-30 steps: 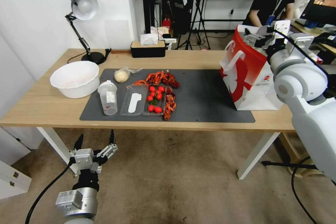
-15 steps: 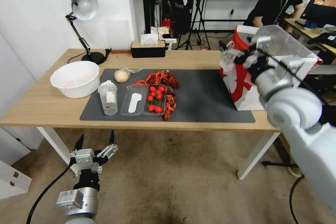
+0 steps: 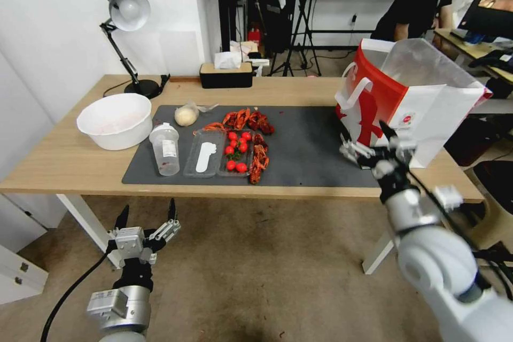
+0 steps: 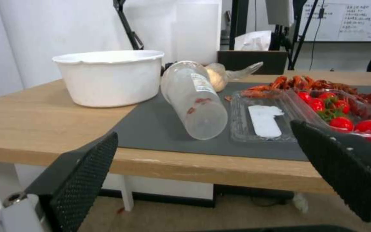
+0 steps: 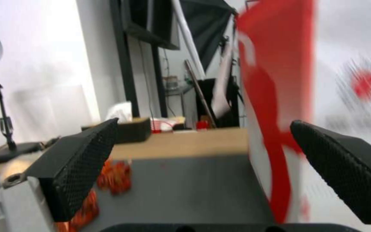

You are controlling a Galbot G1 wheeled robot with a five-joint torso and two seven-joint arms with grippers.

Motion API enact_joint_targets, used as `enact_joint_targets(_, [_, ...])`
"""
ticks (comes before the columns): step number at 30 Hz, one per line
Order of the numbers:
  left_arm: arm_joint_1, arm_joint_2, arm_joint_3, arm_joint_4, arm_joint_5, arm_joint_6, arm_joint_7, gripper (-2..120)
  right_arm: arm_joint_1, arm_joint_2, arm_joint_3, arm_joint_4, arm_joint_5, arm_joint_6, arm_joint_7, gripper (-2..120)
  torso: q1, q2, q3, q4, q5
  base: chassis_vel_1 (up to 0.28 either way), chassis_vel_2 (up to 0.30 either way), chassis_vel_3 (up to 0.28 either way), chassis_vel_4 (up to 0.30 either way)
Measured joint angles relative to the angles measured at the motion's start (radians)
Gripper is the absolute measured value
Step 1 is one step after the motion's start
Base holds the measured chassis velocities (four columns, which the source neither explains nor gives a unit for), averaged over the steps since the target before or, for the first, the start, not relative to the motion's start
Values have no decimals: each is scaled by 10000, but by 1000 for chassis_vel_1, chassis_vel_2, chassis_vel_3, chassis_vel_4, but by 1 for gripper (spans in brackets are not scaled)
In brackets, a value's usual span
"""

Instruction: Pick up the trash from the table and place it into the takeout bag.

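The bottle [image 3: 164,148] lies on its side on the mat near the table's front-left corner: light, slick, best gripped mid-body. Right end effector [image 3: 372,145], fingers apart, hovers beside the bag [image 3: 395,101]; left end effector [image 3: 145,219] is held open in front of the table [image 3: 64,160].

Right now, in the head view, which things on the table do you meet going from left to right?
White bowl → clear bottle → clear tray with cherry tomatoes → right gripper → takeout bag.
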Motion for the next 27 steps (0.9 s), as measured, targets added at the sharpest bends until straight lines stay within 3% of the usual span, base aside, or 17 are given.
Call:
enact_joint_targets(5, [-48, 8, 0, 28, -29, -22, 1, 100, -1252, 553, 113, -540, -318, 1247, -483, 100, 0, -1, 1, -1, 1, 0, 0, 0, 0])
enact_joint_targets(8, [-68, 12, 13, 34, -31, -24, 7, 100, -1615, 724, 130, -662, -474, 1523, -593, 100, 0, -2, 0, 0, 0, 0, 0, 0, 0])
enact_joint_targets(27, [-243, 190, -158, 35, -273, -13, 25, 100, -1982, 1039, -64, -779, -807, 1719, -656, 100, 0, -2, 1, 1, 0, 0, 0, 0, 0])
